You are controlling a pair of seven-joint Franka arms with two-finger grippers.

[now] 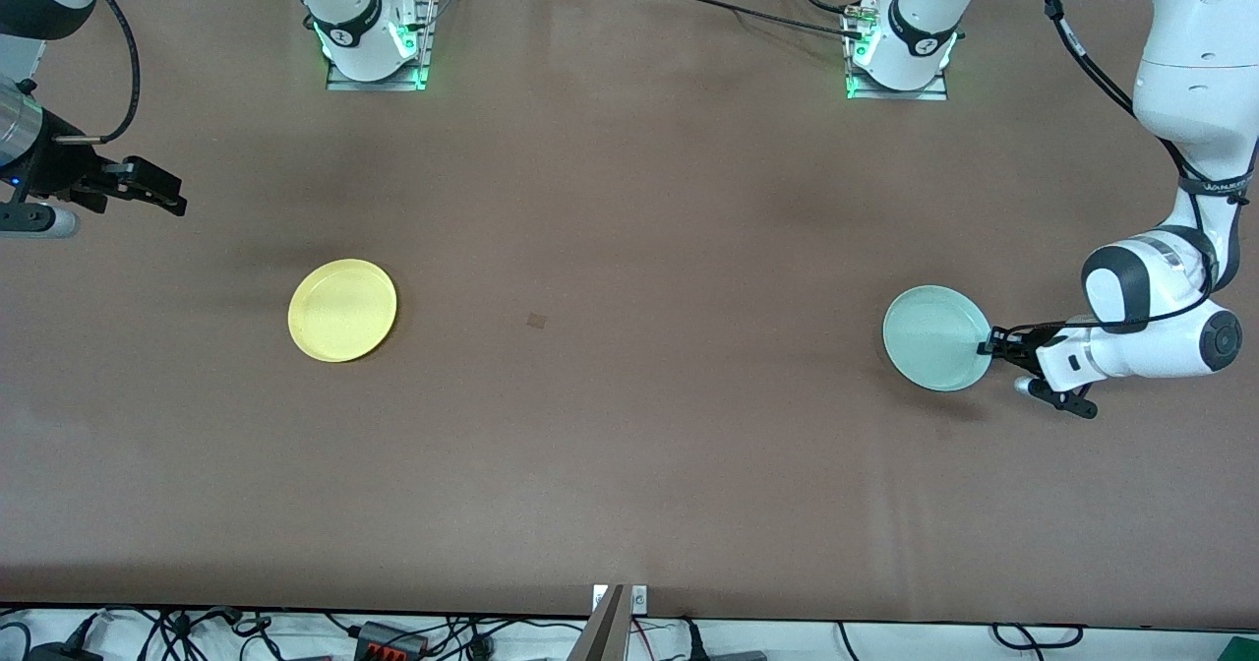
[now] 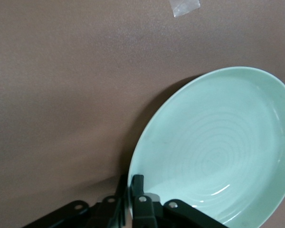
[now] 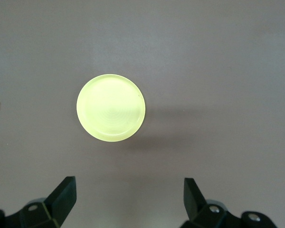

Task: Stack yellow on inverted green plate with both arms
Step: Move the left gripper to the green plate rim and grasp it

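Two plates lying apart, mid-frame.
Left gripper (image 1: 987, 345) is pinching the stiff, light green plate (image 1: 934, 336) by its rim; right gripper (image 1: 157, 192) is hanging released above yellow (image 1: 342, 310).

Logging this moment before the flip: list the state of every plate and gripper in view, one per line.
green plate: right side up on the table, rim pinched by the left gripper.
yellow plate: right side up, lying free on the table.
left gripper: shut on the green plate's rim.
right gripper: open, in the air, holding nothing.
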